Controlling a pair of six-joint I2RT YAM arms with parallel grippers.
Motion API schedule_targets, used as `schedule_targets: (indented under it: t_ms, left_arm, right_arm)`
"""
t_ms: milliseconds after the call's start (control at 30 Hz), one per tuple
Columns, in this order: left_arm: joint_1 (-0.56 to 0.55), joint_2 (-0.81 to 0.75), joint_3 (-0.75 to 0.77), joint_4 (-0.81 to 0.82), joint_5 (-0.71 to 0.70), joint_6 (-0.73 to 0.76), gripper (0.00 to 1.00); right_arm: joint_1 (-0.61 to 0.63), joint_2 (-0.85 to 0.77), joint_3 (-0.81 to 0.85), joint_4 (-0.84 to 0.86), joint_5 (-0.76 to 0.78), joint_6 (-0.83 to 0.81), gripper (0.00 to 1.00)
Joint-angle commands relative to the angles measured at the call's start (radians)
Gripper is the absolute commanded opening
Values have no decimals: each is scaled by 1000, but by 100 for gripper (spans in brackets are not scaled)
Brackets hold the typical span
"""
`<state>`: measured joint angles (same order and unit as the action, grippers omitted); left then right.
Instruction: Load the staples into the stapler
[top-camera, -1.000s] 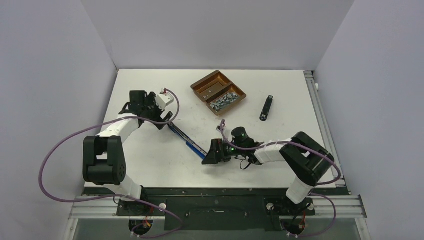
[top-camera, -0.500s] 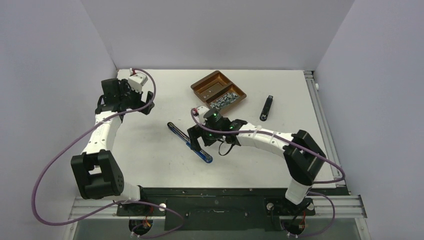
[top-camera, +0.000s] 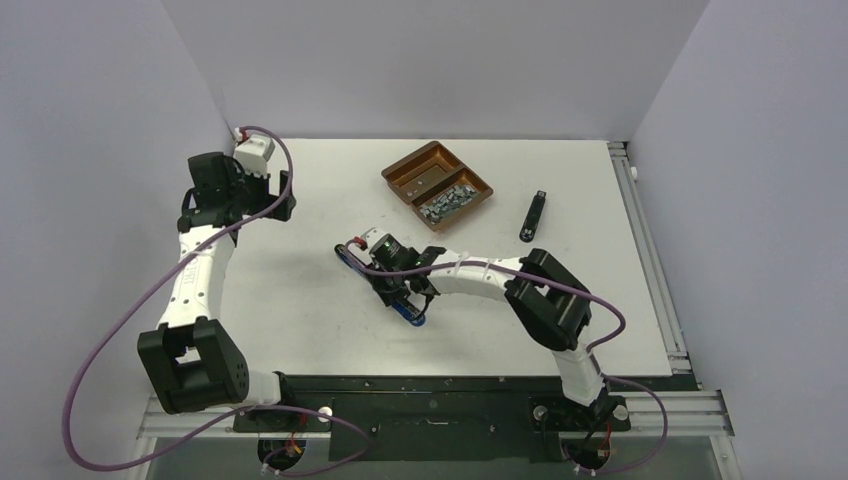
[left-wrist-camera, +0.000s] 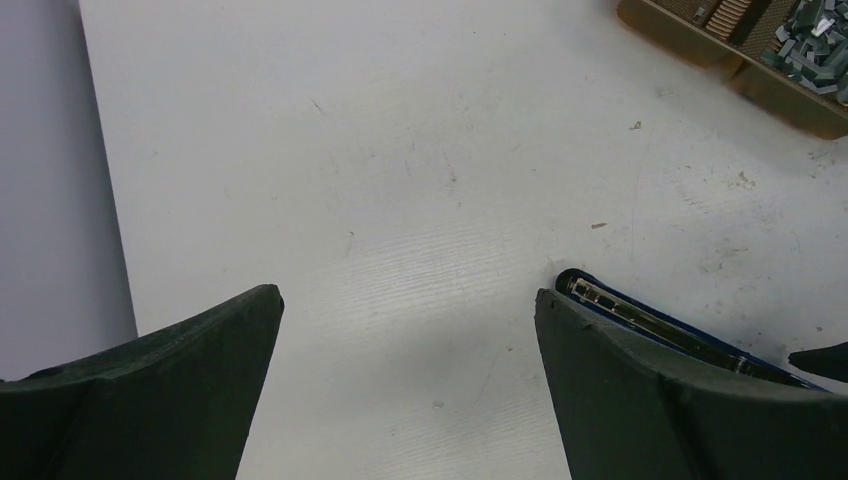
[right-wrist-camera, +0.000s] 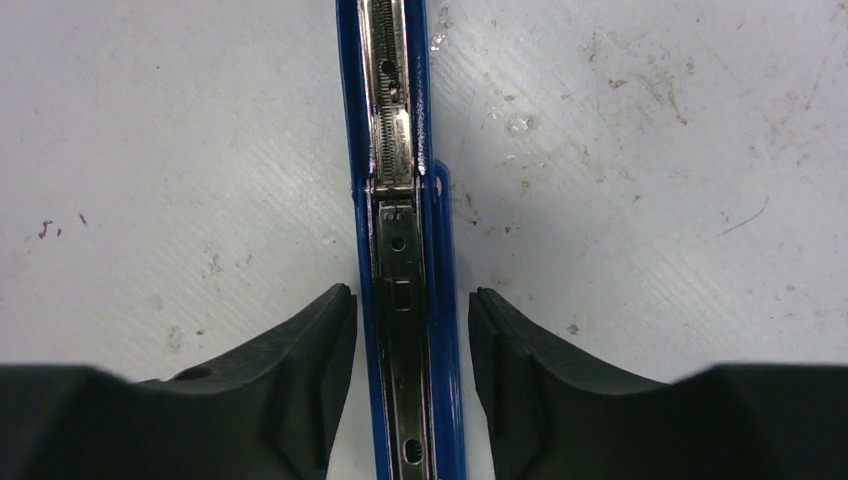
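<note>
The blue stapler (top-camera: 350, 255) lies opened flat on the white table, its metal staple channel (right-wrist-camera: 395, 130) facing up. My right gripper (right-wrist-camera: 412, 300) is down over its middle, one finger on each side of the blue body. The left finger is almost against the stapler and a narrow gap shows at the right finger. In the top view the right gripper (top-camera: 398, 283) covers part of the stapler. The staples (top-camera: 448, 202) lie heaped in the near compartment of the brown tray (top-camera: 412, 167). My left gripper (left-wrist-camera: 407, 300) hangs wide open and empty at the far left, well away from the stapler.
A small black oblong object (top-camera: 534, 215) lies right of the tray. The tray's corner with staples (left-wrist-camera: 815, 45) shows at the top right of the left wrist view. The left wall stands close to the left arm (top-camera: 205, 260).
The right arm has swung left onto the stapler and its jaws have narrowed around it. The left arm has pulled back further toward the far left corner, still open.
</note>
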<state>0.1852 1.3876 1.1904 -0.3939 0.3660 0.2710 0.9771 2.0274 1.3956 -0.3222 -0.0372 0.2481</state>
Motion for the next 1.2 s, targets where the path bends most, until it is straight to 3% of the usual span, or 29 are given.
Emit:
schedule_targets:
  t_ms: [0,167,400,500,700,800,833,933,1167]
  left_arm:
    - [5,-49,49,11,-33,-65,96]
    - [7,-73,32,36,-56,-81,96]
    - [7,-89,35,38,-74,-73,96]
    - [5,-101,28,46,-75,-82,96]
    - [5,-89,54,-6,-71,-95,96]
    - [5,-83,60,-20,-70,-92,96]
    - [5,-84,62,-20,-68,-92,96]
    - [5,-84,62,-22,-57,-91,96]
    - [6,-77,75,-36,-66,-84,96]
  right_arm:
    - [23,-12,35,46,103,16,34]
    - [70,-2,30,68,167,65,15]
    - [131,38,65,17,357,278,14]
    - [153,37,65,32,386,362,29]
    - [169,49,106,41,420,430,46]
    - [173,66,136,24,437,452,80]
    - [173,74,148,16,443,454,85]
    - [169,101,180,8,449,444,86]
    - [133,135,207,2,384,390,69]
